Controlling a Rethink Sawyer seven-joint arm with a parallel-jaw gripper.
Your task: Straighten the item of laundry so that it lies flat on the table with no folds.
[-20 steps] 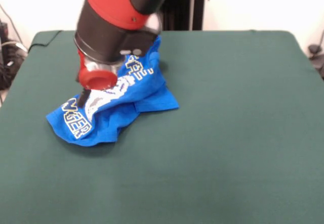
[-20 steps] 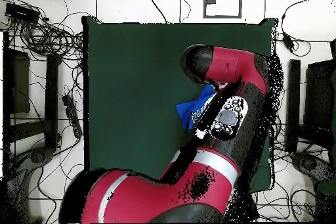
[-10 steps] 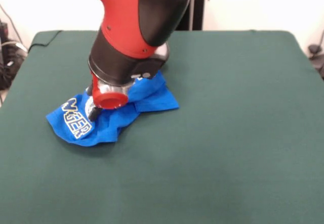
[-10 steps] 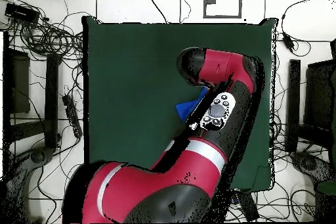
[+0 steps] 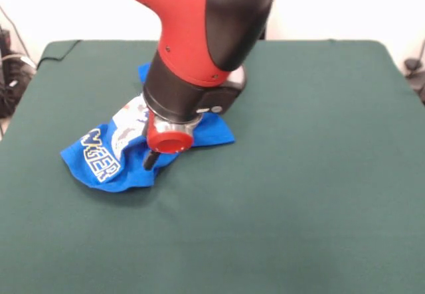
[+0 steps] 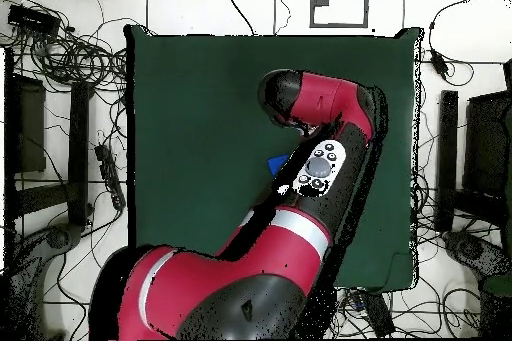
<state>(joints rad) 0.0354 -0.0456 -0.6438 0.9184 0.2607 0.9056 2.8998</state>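
The item of laundry (image 5: 103, 158), a bright blue T-shirt with white lettering, lies crumpled and folded over itself on the left half of the table (image 5: 305, 174). In the front view the red and black arm comes down over the shirt's right part. My gripper (image 5: 151, 160) shows as a dark tip under a red disc, low over the shirt's front edge. What it holds, if anything, is hidden. In the overhead view the arm covers nearly all of the shirt, and only a small blue corner of the shirt (image 6: 278, 164) shows on the table (image 6: 200, 107).
The green cloth reaches well beyond the shirt to the right and front in the front view. In the overhead view, cables (image 6: 70, 57) and dark equipment (image 6: 25, 122) lie on the floor around the table's edges.
The arm has swung to the right in the front view, across the shirt. The shirt's left part with the white print is now uncovered. Less blue shows in the overhead view.
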